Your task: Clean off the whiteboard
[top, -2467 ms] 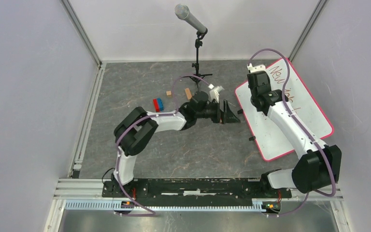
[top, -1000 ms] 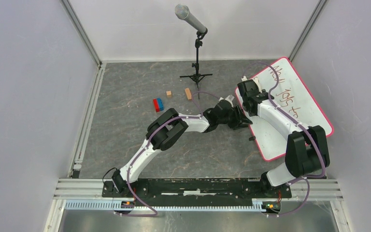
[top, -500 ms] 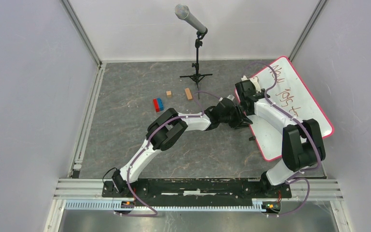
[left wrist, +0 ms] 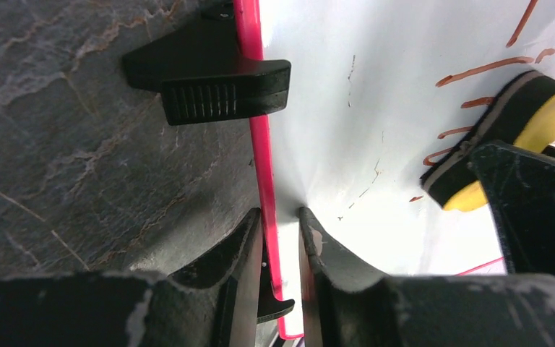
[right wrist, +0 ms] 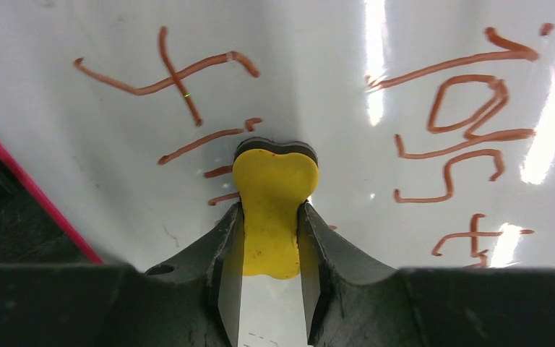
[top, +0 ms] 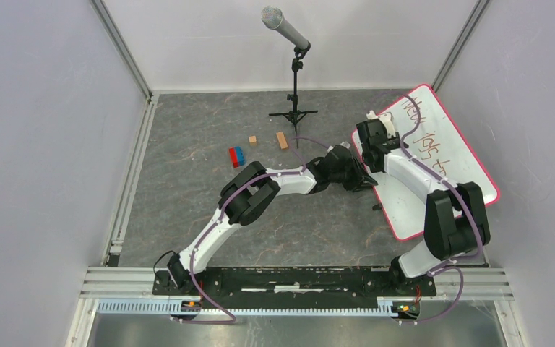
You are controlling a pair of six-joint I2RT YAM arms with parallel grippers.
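On the whiteboard (top: 470, 170), the right gripper (right wrist: 271, 211) clamped the yellow eraser (right wrist: 274, 181), red writing (right wrist: 177, 74) ahead from ten to two o'clock; the left gripper (left wrist: 280, 218) pinched the rim (left wrist: 259, 137).

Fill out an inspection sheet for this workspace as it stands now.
Surface: grey marbled table.
Job's things: whiteboard at far right, red-brown handwriting not yet erased; yellow eraser with its dark pad towards the board; black clip on its rim.
Clutter: red-and-blue block, two wooden blocks, microphone on a stand.
End effectors: left end effector shut on the whiteboard's pink rim; right end effector shut on the eraser.
Cables: purple cables along both arms; no snag seen.
Surroundings: white walls, metal rail at the near edge.
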